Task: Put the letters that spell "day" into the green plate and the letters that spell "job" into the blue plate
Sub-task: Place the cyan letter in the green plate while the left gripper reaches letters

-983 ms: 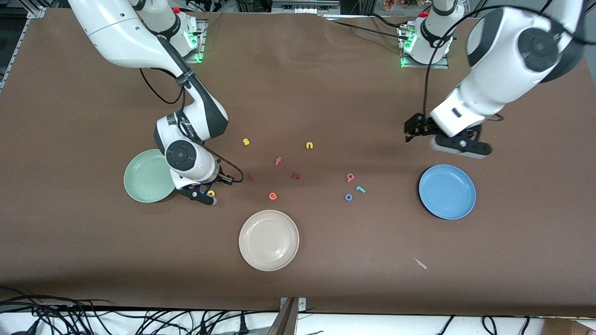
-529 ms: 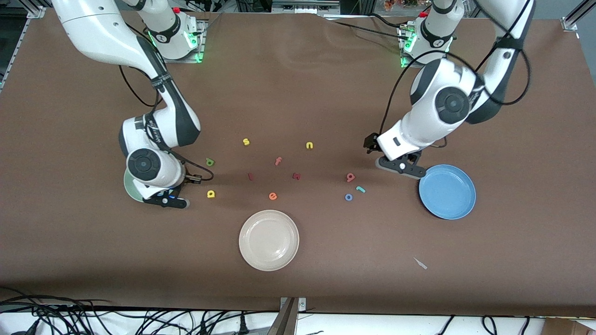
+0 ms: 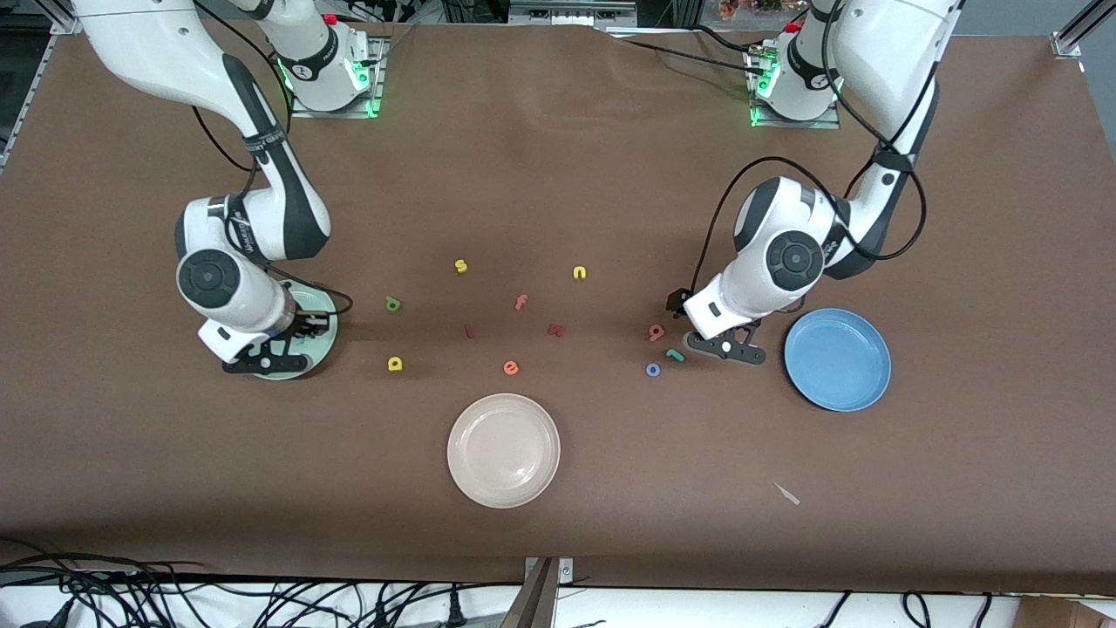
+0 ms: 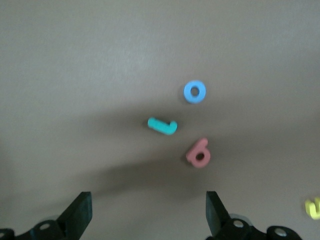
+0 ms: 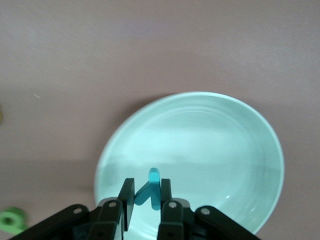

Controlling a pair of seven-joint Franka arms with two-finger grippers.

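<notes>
My right gripper (image 3: 283,349) hangs over the green plate (image 3: 326,333), shut on the teal y (image 5: 151,192). The right wrist view shows the plate's pale bowl (image 5: 210,135) below the y. The dark green d (image 3: 393,303) and the yellow a (image 3: 395,363) lie on the table beside that plate. My left gripper (image 3: 724,345) is open and low over the table between the blue plate (image 3: 837,358) and the teal j (image 3: 674,354). Close by lie the blue o (image 3: 652,370) and the red-pink b (image 3: 656,331). In the left wrist view the j (image 4: 162,125), o (image 4: 194,92) and b (image 4: 198,153) lie ahead of the wide jaws.
A cream-white plate (image 3: 503,449) sits nearest the front camera at mid-table. Loose letters lie in the middle: yellow s (image 3: 460,266), yellow n (image 3: 579,273), pink f (image 3: 520,302), orange e (image 3: 511,368) and two small dark red ones. A pale scrap (image 3: 787,494) lies near the front edge.
My right gripper has carried the y from beside the yellow a to over the green plate. My left arm has swung down from above the blue plate to beside the j, o and b.
</notes>
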